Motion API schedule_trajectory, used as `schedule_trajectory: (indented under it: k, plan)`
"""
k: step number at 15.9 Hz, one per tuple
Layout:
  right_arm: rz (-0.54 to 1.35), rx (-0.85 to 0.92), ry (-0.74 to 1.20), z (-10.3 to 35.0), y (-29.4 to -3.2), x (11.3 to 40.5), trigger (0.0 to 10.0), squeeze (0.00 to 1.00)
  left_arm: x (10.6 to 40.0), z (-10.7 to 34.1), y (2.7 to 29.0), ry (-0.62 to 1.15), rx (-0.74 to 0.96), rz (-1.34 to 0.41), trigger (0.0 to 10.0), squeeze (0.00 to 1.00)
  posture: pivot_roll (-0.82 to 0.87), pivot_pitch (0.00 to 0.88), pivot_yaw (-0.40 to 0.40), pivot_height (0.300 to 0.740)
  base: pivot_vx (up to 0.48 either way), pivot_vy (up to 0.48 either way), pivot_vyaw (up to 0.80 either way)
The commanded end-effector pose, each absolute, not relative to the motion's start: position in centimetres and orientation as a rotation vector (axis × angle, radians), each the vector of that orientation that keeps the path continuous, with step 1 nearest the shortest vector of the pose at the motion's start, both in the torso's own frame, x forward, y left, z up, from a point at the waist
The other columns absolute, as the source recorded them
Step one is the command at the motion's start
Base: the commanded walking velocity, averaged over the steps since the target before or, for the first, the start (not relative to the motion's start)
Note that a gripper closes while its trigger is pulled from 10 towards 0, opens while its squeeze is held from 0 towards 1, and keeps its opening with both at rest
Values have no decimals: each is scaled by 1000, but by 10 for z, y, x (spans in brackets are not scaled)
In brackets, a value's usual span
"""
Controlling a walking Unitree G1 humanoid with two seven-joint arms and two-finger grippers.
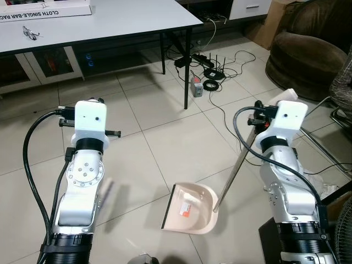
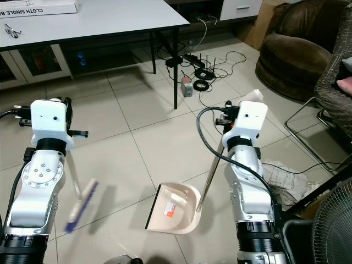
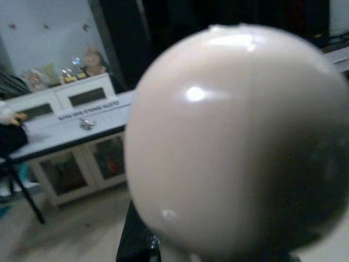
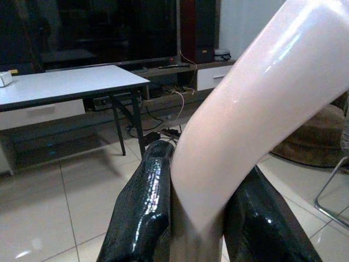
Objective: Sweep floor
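Between the arms, dustpan (image 1: 191, 208) mouth faces the broom (image 2: 82, 204) under left pincer (image 3: 136, 240), grip unreadable; right pincer (image 4: 199, 218) pinches the pan's handle (image 1: 234, 170).

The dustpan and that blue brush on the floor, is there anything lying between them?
No. In the right eye view, only bare floor tiles lie between the brush and the dustpan; nothing sits in that gap.

Table (image 1: 137, 25) — cables (image 1: 214, 69), armchair (image 1: 308, 55).
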State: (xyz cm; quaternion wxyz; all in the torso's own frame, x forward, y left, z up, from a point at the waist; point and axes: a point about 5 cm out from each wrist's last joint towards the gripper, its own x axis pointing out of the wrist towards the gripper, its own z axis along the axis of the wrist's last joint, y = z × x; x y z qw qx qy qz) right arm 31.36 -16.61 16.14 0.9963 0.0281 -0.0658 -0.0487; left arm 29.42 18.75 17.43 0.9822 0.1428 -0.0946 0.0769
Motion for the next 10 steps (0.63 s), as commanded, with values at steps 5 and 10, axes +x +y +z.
schedule_trajectory:
  k: [5,10]
  plan:
    - [-144,82,-118,159,-172,311,10000,0,298,168,170,-131,329,36,10000,0,-17,22,26,740,0,0,0]
    - [-104,-16,-135,162,-162,311,10000,0,297,161,176,-91,332,60,10000,0,-13,22,36,740,0,0,480]
